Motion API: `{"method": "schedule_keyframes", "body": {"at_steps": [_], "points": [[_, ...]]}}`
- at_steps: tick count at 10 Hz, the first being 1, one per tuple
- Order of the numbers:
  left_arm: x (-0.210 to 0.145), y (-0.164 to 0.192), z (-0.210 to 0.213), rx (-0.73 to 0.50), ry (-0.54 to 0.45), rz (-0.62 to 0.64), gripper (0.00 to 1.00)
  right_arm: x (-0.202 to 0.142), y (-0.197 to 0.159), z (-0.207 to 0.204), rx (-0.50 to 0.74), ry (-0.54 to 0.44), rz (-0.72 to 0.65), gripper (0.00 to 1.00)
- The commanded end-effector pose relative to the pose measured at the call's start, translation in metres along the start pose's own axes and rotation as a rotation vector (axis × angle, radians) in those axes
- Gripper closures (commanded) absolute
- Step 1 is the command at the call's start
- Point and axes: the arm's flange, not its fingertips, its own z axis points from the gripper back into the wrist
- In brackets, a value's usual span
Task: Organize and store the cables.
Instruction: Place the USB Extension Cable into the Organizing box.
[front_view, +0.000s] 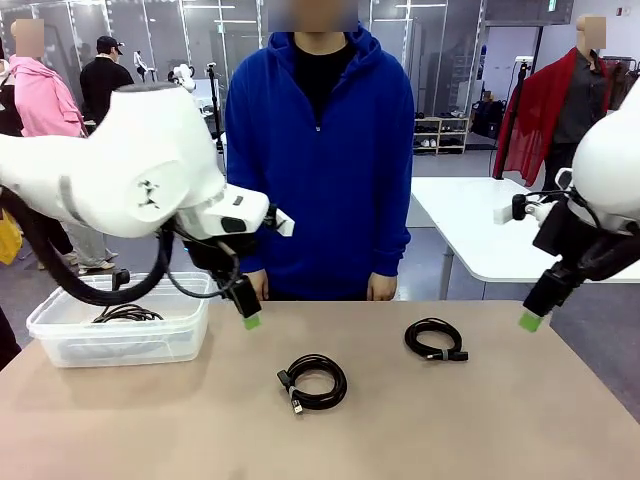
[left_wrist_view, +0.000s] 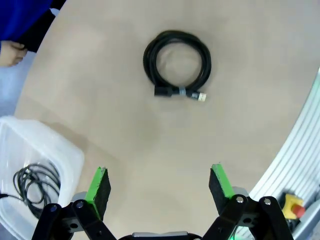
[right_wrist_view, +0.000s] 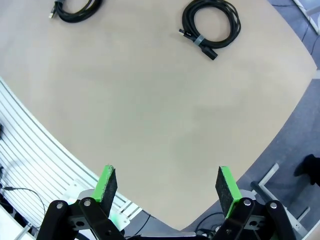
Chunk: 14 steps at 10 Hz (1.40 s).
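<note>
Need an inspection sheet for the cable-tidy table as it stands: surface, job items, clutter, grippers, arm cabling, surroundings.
Surface: tan table, smooth, no marks seen.
Job's things: one coiled cable at mid-table; second coiled cable nearer the right side; third cable inside the clear bin at the left end.
Clutter: nothing seen.
Grippers: left gripper open, empty, above the table beside the bin; right gripper open, empty, raised at the table's right edge.
Cables: robot's black hose loops down close to the bin.
Surroundings: person in a blue hoodie at the far edge, hands down; white table behind.
</note>
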Motion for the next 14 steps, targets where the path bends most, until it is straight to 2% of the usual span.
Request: {"method": "schedule_keyframes", "body": {"at_steps": [1, 4, 5, 12, 13, 14], "points": [[0.018, 0.003, -0.018, 0.007, -0.013, 0.046, 0.0, -0.014, -0.001, -0.005, -0.015, -0.033, 0.043, 0.0], [0.024, 0.0, -0.036, -0.028, -0.029, 0.063, 0.0, -0.02, -0.004, -0.019, 0.0, -0.069, 0.114, 0.0], [0.018, 0.001, -0.032, -0.018, -0.016, 0.058, 0.0, -0.014, 0.0, -0.005, -0.001, -0.022, 0.035, 0.0], [0.021, -0.001, -0.039, -0.03, -0.007, 0.043, 0.0, -0.014, 0.0, -0.005, -0.001, -0.022, 0.035, 0.0], [0.025, -0.001, -0.044, -0.009, 0.04, 0.132, 0.0, -0.014, 0.0, -0.005, -0.001, -0.022, 0.035, 0.0], [0.027, -0.005, -0.05, -0.041, 0.016, 0.185, 0.0, -0.014, 0.0, -0.005, -0.001, -0.022, 0.035, 0.0]]}}
